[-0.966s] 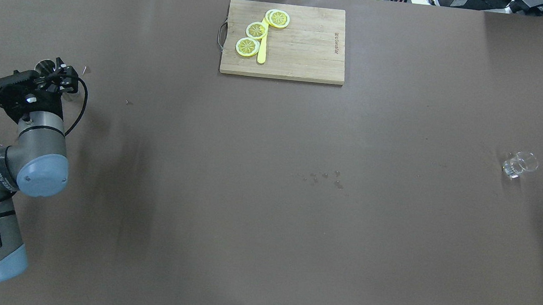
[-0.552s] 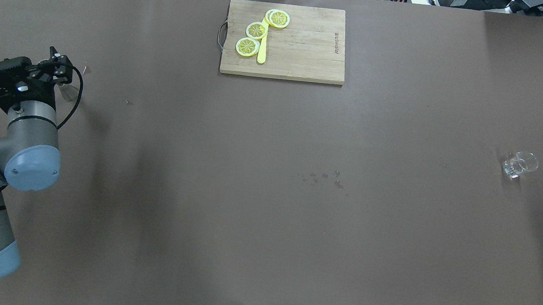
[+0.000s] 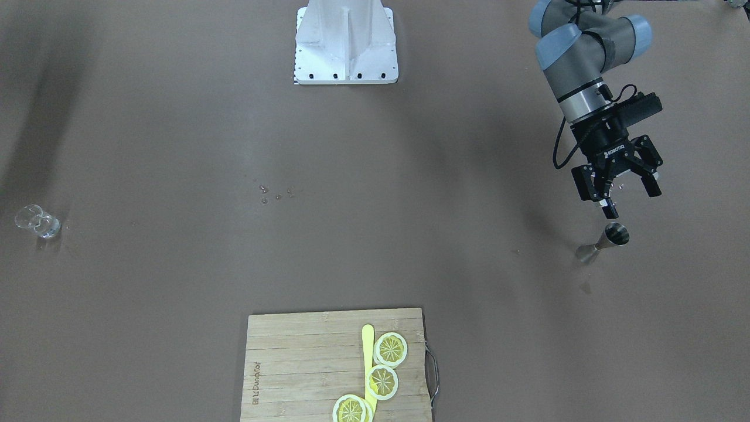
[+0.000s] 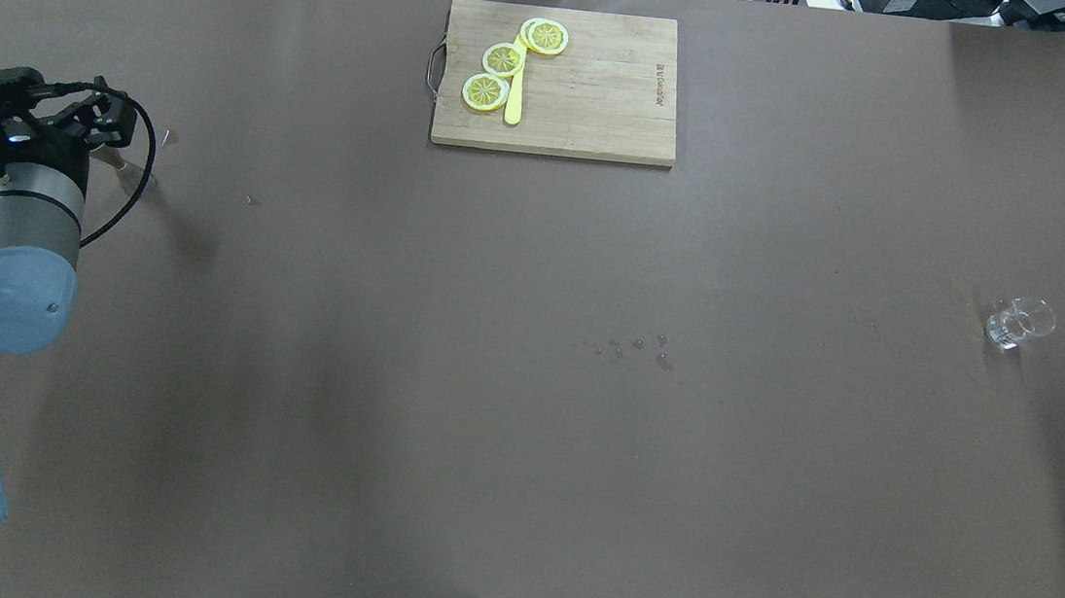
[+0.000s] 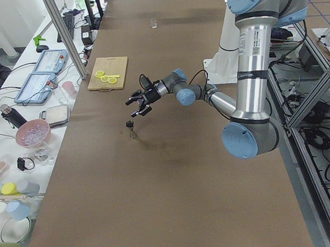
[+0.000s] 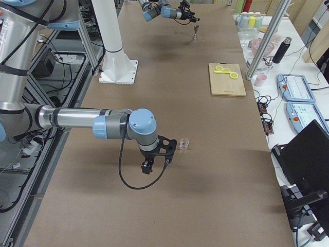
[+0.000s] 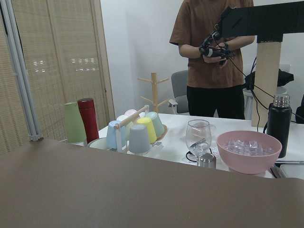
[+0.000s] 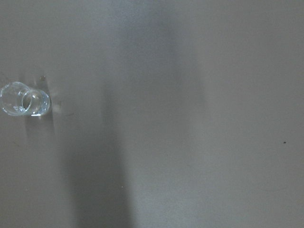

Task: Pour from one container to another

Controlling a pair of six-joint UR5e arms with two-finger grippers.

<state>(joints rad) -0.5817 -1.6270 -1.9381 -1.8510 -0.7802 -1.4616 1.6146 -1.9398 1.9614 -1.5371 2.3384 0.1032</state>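
A small metal jigger (image 3: 606,240) stands upright on the brown table near its left end, also seen as the jigger (image 5: 130,126) in the exterior left view. My left gripper (image 3: 620,189) hangs open and empty above it, a short way toward the robot, not touching it. From overhead the left gripper (image 4: 110,117) leaves most of the jigger in view. A small clear glass (image 4: 1019,321) stands far off at the table's right end. My right gripper (image 6: 156,157) hovers beside the glass (image 6: 184,144); it is open. The right wrist view has the glass (image 8: 23,102) at its left edge.
A wooden cutting board (image 4: 600,100) with lemon slices (image 4: 503,60) and a yellow knife lies at the far middle. Water drops (image 4: 635,348) mark the table's centre. The robot's white base (image 3: 345,44) is at the near edge. A person (image 7: 213,52) stands behind a side table of cups.
My left arm has drawn back toward the table's left edge, carrying the open gripper off the jigger. The jigger stays standing where it was. The glass has not moved.
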